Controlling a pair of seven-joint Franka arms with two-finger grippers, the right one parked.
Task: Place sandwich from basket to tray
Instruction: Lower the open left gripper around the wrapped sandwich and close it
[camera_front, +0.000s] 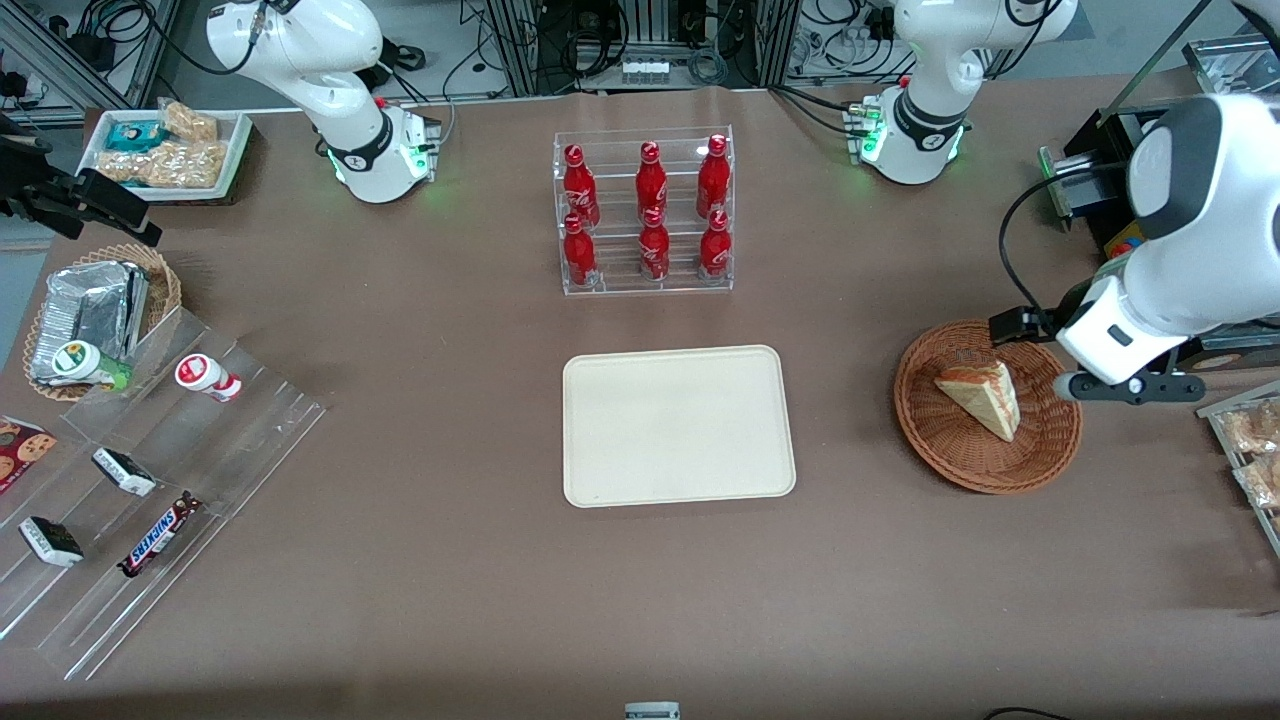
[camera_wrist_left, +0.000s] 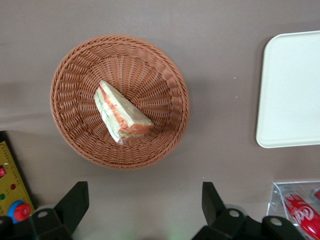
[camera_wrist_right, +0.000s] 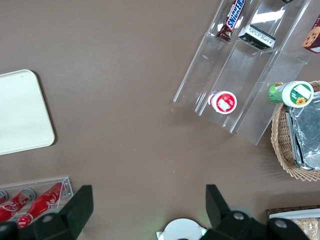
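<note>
Sandwich (camera_front: 980, 398) lies in the basket (camera_front: 935, 440), right of centre in the front frame, roughly mid-bowl. Long axis runs diagonal there: blunt end toward upper left, narrow tip toward lower right. Front view shows the pale bread face. Wrist view shows the cut edge up, with the red, green and cream layers (camera_wrist_left: 120, 111), and some clear wrap at one end.

Gripper (camera_wrist_left: 145, 205) hangs above the table just beside the basket rim, on the side farther from the front camera. Its two fingers (camera_wrist_left: 75, 202) are spread wide with nothing between them. The front view shows the fingers beyond the arm's wrist, which overhangs the basket's right rim.

Tray (camera_front: 678, 425) sits frame centre, bare, well apart from the basket with open table between them. Bottle rack (camera_front: 645, 212) with six red bottles stands above the tray in frame, farther from the camera. Stepped acrylic rack (camera_front: 150, 480) with snack bars lower left. A second wicker basket with foil packets (camera_front: 95, 310) sits at left.
</note>
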